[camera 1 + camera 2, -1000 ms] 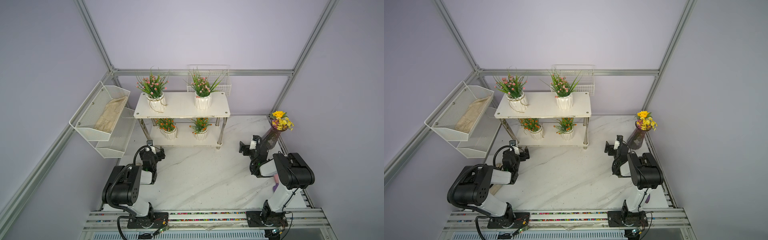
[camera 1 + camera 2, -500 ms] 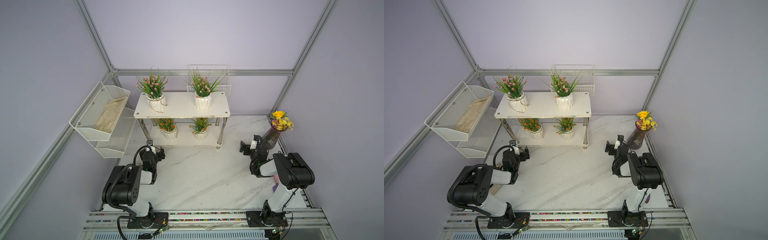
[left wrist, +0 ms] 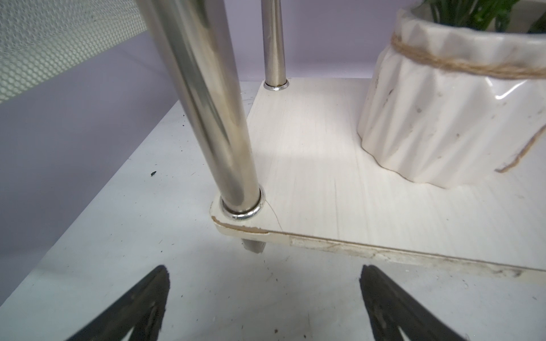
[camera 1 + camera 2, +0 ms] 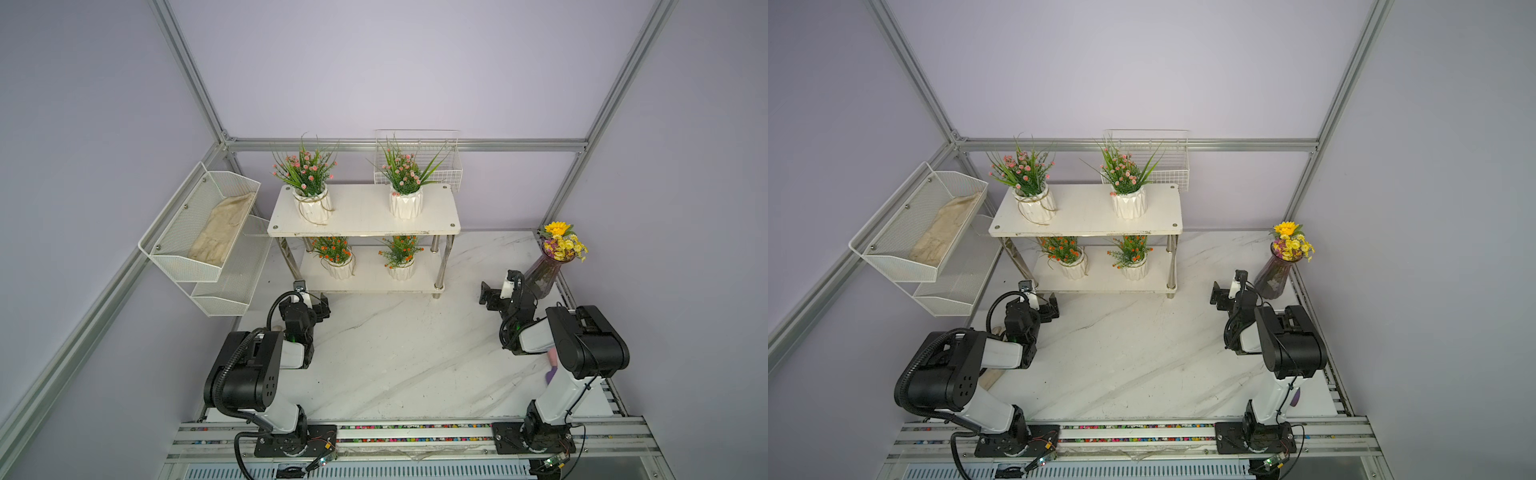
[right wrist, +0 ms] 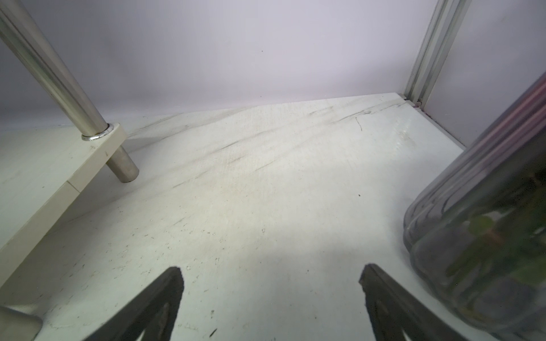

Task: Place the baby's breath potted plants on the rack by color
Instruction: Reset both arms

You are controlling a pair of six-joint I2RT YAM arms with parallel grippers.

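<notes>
Orange plants [image 4: 333, 250] partly hidden under rack [image 4: 365, 214] top

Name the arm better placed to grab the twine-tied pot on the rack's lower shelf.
Left. The left gripper hangs open at a front corner of the rack, the twine-tied pot just ahead. The right gripper, also open, sits by the purple vase, beyond the rack's other end.

Two black-and-white robot arms stand side by side, each folded at the elbow with the forearm reaching forward and low. The left arm [image 4: 249, 370] ends in the left hand [image 4: 321, 306], jaws spread wide and holding nothing. The right arm [image 4: 586, 349] ends in the right hand [image 4: 488, 297], also spread wide and holding nothing. Each wrist view shows two dark fingertips well apart.
</notes>
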